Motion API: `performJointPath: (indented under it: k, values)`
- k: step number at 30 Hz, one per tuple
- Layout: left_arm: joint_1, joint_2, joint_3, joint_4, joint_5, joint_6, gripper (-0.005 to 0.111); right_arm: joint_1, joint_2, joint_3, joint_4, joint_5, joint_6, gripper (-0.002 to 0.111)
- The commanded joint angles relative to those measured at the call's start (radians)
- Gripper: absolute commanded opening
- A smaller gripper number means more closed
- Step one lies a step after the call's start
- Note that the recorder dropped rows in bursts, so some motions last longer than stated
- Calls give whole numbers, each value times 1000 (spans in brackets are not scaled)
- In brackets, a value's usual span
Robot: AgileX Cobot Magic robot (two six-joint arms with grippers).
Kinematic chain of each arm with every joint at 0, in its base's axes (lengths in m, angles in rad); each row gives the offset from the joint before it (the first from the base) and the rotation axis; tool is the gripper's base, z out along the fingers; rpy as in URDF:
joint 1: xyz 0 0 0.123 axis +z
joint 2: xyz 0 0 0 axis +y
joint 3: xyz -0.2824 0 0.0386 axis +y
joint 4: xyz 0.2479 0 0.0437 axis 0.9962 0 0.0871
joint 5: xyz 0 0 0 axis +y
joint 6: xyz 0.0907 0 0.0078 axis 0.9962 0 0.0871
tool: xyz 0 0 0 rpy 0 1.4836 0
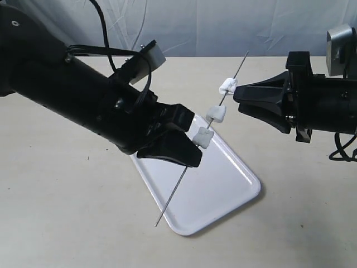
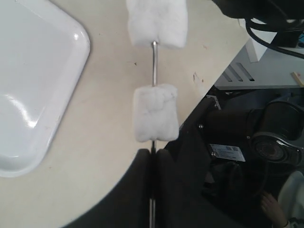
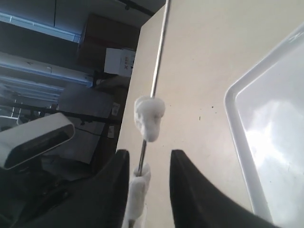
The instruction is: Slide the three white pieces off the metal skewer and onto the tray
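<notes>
The metal skewer slants up over the tray, its upper tip toward the back right. My left gripper is shut on the skewer just below the lowest piece. Above it sit the middle piece and the top piece. Two pieces show in the left wrist view above the left gripper. My right gripper stands open beside the top piece. In the right wrist view one piece lies between that gripper's fingers and another lies past the tips.
The tray lies on a beige table. The table's edge runs close behind the skewer in the left wrist view, with equipment beyond it.
</notes>
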Motion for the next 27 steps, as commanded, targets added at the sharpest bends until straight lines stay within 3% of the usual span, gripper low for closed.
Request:
performJointPath:
  k: [1,5,12,27]
  values:
    - [-1,-11,3,-22,8,6,0,3,13,-13,13,27,-35,39]
    - [-1,-11,3,-22,10,6,0,3,13,-15,13,21,-35,41]
    - [-1,-11,3,-28,50,6,0,3,13,-15,13,-3,-37,28]
    - [-3,-11,3,-52,78,10,0,3,13,-15,13,-8,-39,28]
